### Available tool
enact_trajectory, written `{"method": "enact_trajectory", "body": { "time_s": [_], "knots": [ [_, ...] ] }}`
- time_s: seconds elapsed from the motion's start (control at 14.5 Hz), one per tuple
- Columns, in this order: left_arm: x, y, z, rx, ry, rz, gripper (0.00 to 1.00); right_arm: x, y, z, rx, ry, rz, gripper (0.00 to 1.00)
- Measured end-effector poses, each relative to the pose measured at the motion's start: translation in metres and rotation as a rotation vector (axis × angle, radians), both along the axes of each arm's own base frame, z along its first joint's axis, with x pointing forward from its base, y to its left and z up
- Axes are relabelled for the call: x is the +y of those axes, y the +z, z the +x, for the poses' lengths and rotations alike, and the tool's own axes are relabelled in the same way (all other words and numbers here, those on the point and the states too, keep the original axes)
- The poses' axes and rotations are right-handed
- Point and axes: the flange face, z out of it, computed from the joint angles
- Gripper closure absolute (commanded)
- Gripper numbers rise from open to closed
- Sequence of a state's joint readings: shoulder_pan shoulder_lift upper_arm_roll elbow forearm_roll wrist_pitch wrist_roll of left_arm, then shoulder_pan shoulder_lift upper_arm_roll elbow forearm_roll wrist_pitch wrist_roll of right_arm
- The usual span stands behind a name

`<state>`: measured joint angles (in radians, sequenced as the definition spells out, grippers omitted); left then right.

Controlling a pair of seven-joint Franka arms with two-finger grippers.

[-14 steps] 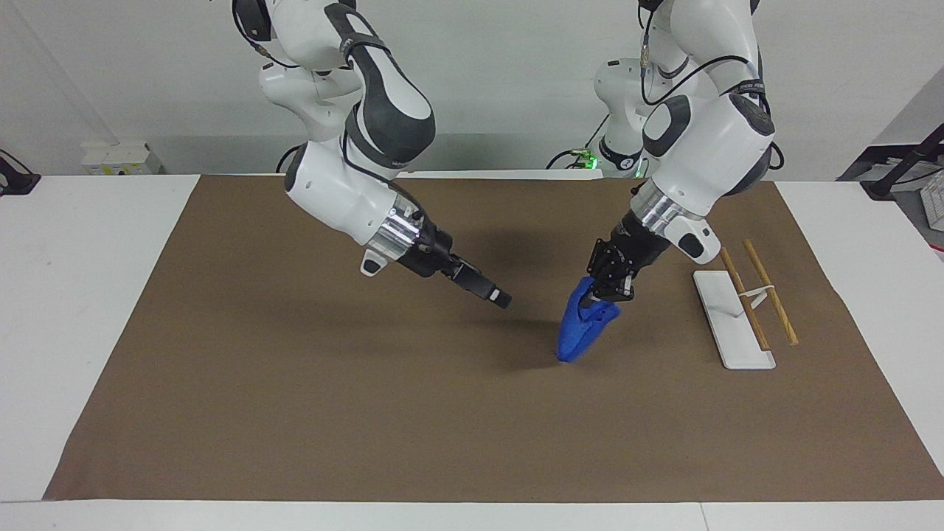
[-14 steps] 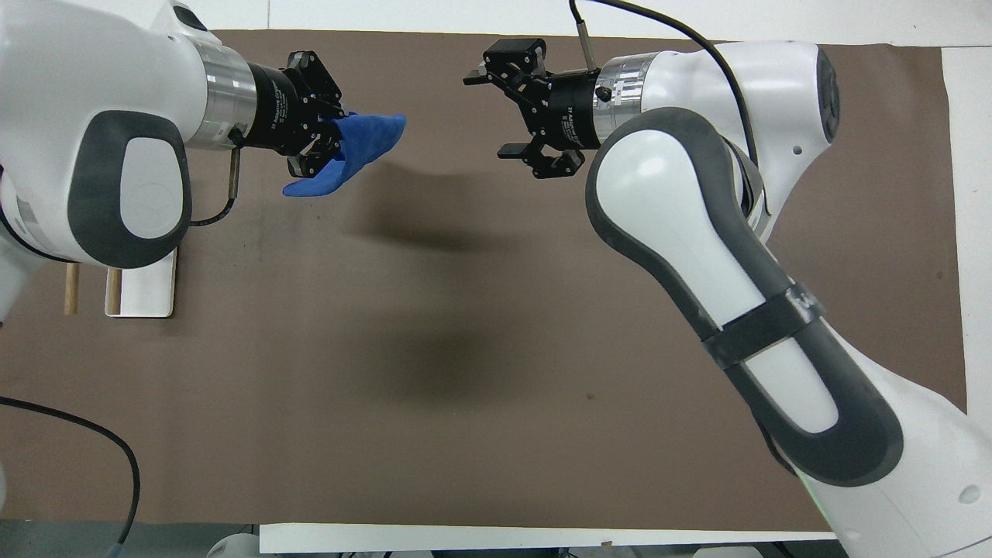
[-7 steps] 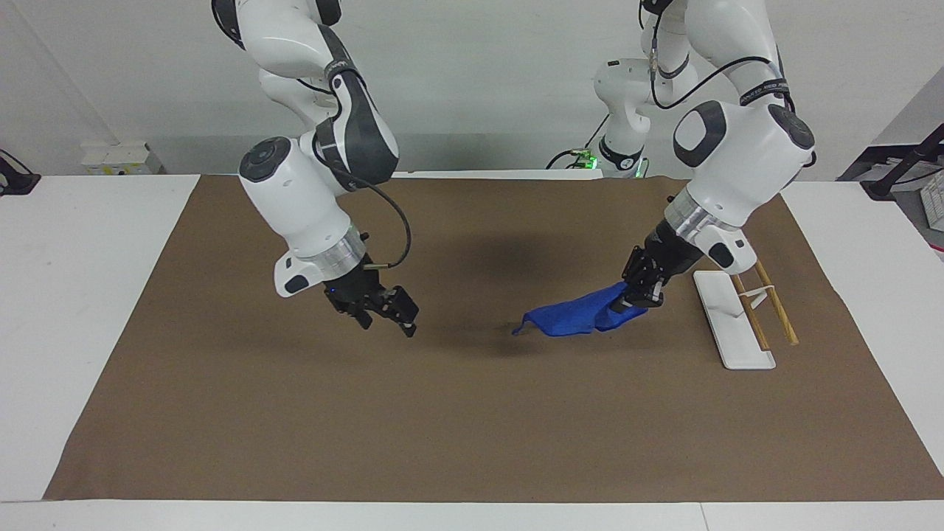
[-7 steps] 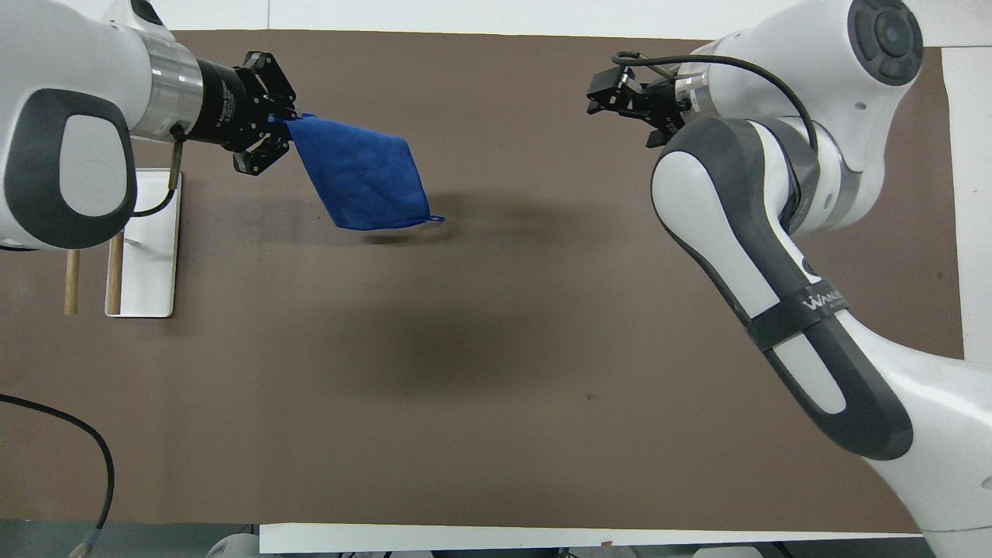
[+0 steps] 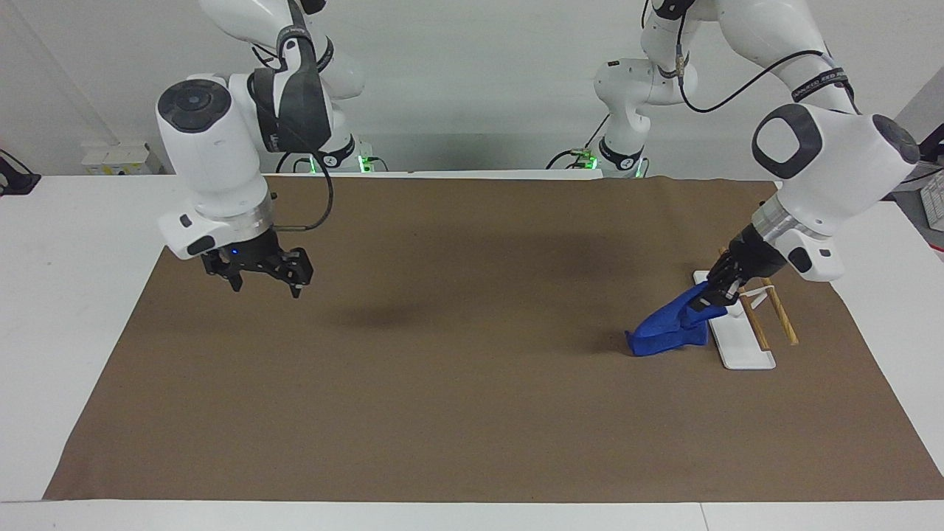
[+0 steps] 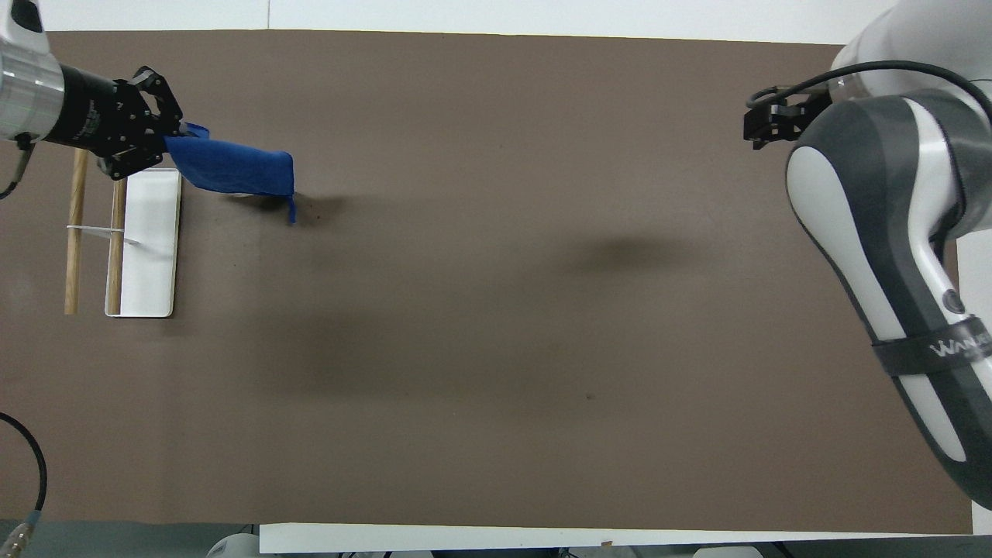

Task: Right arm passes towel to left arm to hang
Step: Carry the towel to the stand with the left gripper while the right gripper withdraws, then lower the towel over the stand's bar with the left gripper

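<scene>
Facing view shows the left claw (image 5: 715,293) clenched on one end of the blue towel (image 5: 667,326), right over the end of the white base (image 5: 737,346) of the hanging rack nearest the robots. A second ago that claw held the towel bunched in the air near the middle of the brown mat (image 5: 472,413); half a second ago the cloth was swung out flat, closer to the rack. Now the towel slopes down from the claw toward the middle of the worktop (image 5: 81,295), and its lower end hangs above the mat just beside the base. The two wooden rails (image 5: 774,313) of the rack lie beside the base, toward the left arm's end of the worktop.

Overhead view has the same left claw (image 6: 159,143) above the rails (image 6: 75,232) and the base (image 6: 155,248), with the towel (image 6: 232,170) stretching out from it over the mat (image 6: 496,325) and a small loop hanging at its free corner.

The right claw (image 5: 262,276) is released, fingers spread and holding nothing. A second ago it was reaching toward the towel at the middle; it has since drawn back and now hangs over the mat at the right arm's end, pointing down, a blue light showing on its wrist. From overhead only part of this claw (image 6: 767,124) shows past the white arm
</scene>
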<state>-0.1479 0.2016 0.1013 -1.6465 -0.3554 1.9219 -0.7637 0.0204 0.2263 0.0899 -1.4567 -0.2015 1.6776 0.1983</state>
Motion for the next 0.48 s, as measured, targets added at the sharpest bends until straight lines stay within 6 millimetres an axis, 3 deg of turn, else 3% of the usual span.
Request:
{"method": "enact_trajectory", "body": {
  "time_s": [0.28, 0.48],
  "knots": [
    [0.070, -0.010, -0.007, 0.003, -0.040, 0.028, 1.00, -0.030, 0.058, -0.029, 0.104, 0.002, -0.020, 0.00],
    [0.089, -0.012, -0.018, 0.095, 0.068, 0.007, 1.00, -0.050, 0.096, -0.054, 0.122, 0.035, 0.013, 0.00]
  ]
}}
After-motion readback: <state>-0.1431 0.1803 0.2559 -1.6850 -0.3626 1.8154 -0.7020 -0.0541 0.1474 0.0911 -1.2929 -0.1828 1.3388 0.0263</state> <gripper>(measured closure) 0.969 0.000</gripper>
